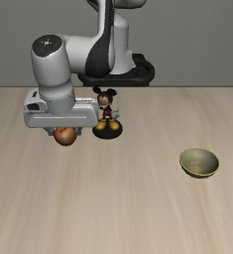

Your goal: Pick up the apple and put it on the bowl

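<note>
White-and-grey robot arm [106, 45] reached down over the light wood-grain tabletop [138, 208], towards the exterior view's left. The wrist was bent so the blocky white gripper [64, 129] pointed straight down.

Small round reddish-orange apple [64, 138] sat directly under the gripper, touching or tucked up into its underside. The top of the apple was hidden by the gripper body, with most of the apple showing. Grip state: couldn't tell, since the contact area was masked by the housing. Also couldn't tell whether the apple rested on the table or was just off it.

Shallow round olive-brass metal bowl [199, 162] stood upright on the table, well apart from the apple, towards the exterior view's right and lower in frame. Nothing was visible inside it. The apple was not on the bowl.

Small mouse-cartoon figurine with black ears, red shorts and a dark round base [107, 116] stood upright just beside the gripper on the exterior view's right. It was near the apple, with a small gap between them. The arm's dark elbow section hung above and behind it.
</note>
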Motion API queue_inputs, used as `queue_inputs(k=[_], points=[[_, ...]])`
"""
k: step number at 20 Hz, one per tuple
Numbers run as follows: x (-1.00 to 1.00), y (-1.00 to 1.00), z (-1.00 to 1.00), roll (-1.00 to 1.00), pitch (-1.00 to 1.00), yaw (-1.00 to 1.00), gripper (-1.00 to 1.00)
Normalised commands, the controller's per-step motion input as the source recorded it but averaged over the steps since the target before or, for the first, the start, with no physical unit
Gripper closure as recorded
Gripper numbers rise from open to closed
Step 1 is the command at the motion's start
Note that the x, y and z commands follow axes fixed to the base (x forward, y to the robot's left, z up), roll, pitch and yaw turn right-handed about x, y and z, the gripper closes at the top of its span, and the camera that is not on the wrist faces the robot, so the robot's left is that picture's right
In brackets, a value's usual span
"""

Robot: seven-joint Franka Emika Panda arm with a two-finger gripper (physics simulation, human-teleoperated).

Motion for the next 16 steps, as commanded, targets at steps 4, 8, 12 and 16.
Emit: queue_inputs(k=[4, 8, 12, 16], points=[[0.0, 1.0, 0.0, 0.0, 0.0, 0.0, 1.0], [0.0, 1.0, 0.0, 0.0, 0.0, 0.0, 1.0], [0.0, 1.0, 0.0, 0.0, 0.0, 0.0, 1.0], [0.0, 1.0, 0.0, 0.0, 0.0, 0.0, 1.0]])
